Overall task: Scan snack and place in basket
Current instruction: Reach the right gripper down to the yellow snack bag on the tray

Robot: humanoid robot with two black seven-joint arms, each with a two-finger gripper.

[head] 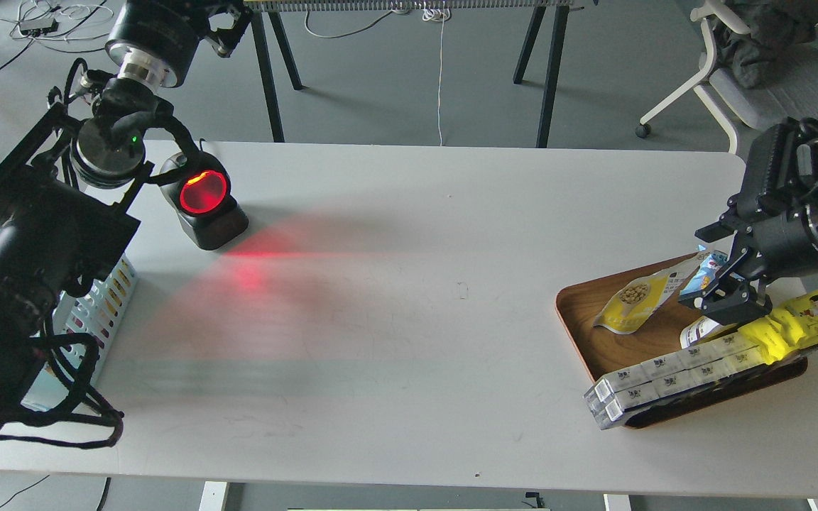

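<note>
Right gripper is at the right of the frame, over the brown wooden tray; its fingers hang down just beside the white top end of the snack, dark and visibly apart, but I cannot tell whether they touch the pouch. Snack lies tilted in the tray's upper middle, yellow bottom toward lower left. A blue snack bag sits right behind the gripper, partly hidden by it. Below the gripper, a long yellow cartoon-face pack runs off the tray's right edge, and a row of white boxed packs overhangs the tray's lower left rim. Tray rests on the white table, lower right. Scanner stands upper left on the table, red window lit, red glow cast across the tabletop toward centre. Left arm reaches the top left of the frame, above the scanner; its gripper fingers are out of view, state cannot be told. Light blue basket sits at the left edge, mostly hidden behind the left arm, well apart from the snack.
</note>
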